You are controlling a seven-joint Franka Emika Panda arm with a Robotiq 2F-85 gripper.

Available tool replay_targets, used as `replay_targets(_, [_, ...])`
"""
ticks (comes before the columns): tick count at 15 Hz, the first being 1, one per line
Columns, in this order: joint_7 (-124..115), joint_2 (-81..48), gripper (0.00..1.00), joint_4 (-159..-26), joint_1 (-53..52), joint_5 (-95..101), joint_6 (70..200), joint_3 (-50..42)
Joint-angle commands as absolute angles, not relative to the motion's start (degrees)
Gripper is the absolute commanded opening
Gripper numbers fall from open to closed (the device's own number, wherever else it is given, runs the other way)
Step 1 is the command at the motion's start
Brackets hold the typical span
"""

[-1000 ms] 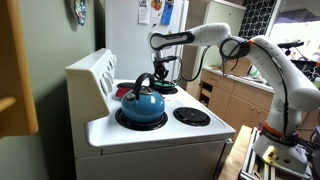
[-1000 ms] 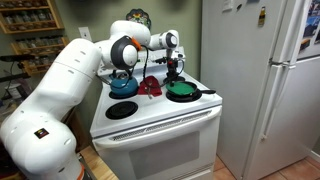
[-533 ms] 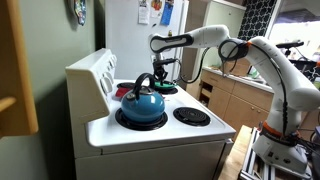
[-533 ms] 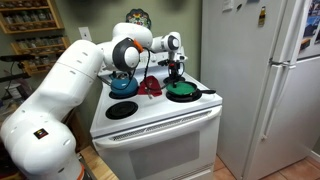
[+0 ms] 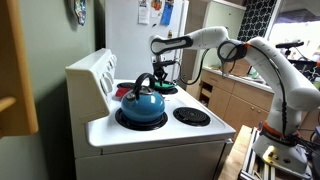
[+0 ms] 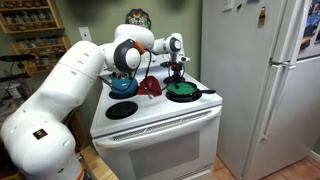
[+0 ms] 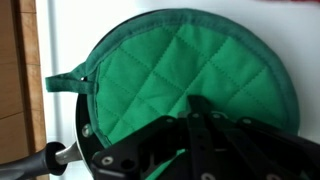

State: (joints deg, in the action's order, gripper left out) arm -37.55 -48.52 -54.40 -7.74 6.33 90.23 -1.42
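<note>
Quilting on the green pot holder (image 7: 190, 70) shows only in the wrist view, where it covers a black pan (image 7: 85, 135) beneath the tool (image 7: 195, 105), whose jaws are pressed together with no visible hold. Only an exterior view shows the blue kettle (image 5: 142, 103) nearby. The pan sits near the stove (image 6: 150, 120) edge facing the refrigerator (image 6: 255, 70).

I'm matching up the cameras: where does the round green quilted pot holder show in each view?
In an exterior view: the round green quilted pot holder sits mid-frame, beyond the blue kettle, partly hidden.
In an exterior view: mid-frame on the white stove, right of the kettle.
Wrist view: it fills most of the frame.
Shared landmark: the black gripper, shut, directly over it.
</note>
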Motion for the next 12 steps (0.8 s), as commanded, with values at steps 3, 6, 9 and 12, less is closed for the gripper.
replay_targets(3, [-41.27, -50.07, 0.0, -54.22, -7.25, 6.07, 94.22, -2.18])
replay_targets(6, [-42.3, -50.07, 0.0, -54.33, -7.2, 6.06, 95.33, -2.4])
replay_targets(9, [-43.12, -49.78, 0.0, -54.42, -7.15, 6.36, 96.74, -2.71])
replay_targets(12, [-44.25, -49.92, 0.0, -54.49, -6.76, 5.89, 98.94, -3.0])
